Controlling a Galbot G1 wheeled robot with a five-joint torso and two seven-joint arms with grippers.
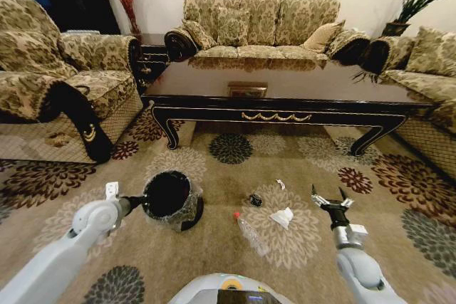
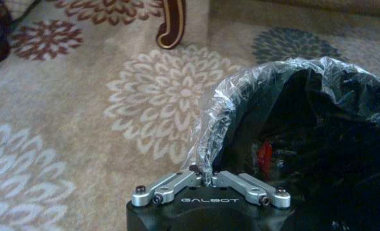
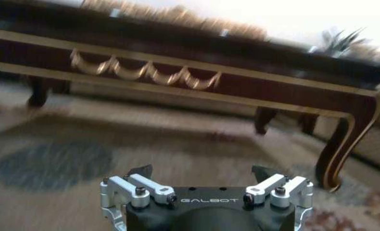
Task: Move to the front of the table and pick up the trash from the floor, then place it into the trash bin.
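Two arms reach forward in the head view. Left arm stretches low from the lower left, its left gripper (image 1: 140, 203) at the near rim of the bin (image 1: 171, 201), which tips toward it on the floor (image 1: 299, 158). Right arm comes up from the lower right, right gripper (image 1: 328, 198) spread wide with nothing between the fingers. Paper (image 1: 283, 217) lies just left of those fingers, white scrap (image 1: 281, 184) and dark piece (image 1: 256, 200) further left. Bottle (image 1: 250, 233), clear with a red cap, lies between bin and paper. Table (image 1: 285, 90), glossy dark wood with gold ornament, stands well beyond both grippers.

Left wrist view: left gripper (image 2: 209, 182) fingers pinched together on the edge of the crinkly clear liner (image 2: 235, 96). Bin (image 2: 318, 144) is black inside, sitting right past the fingertips, a red bit showing in it. Carpet medallions on the floor (image 2: 81, 144) beside it.

Right wrist view: right gripper (image 3: 203, 172) fingers far apart, empty, held above the floor (image 3: 113, 144). Table (image 3: 196, 72) apron with gold swags and curved legs stands well ahead of the fingertips.
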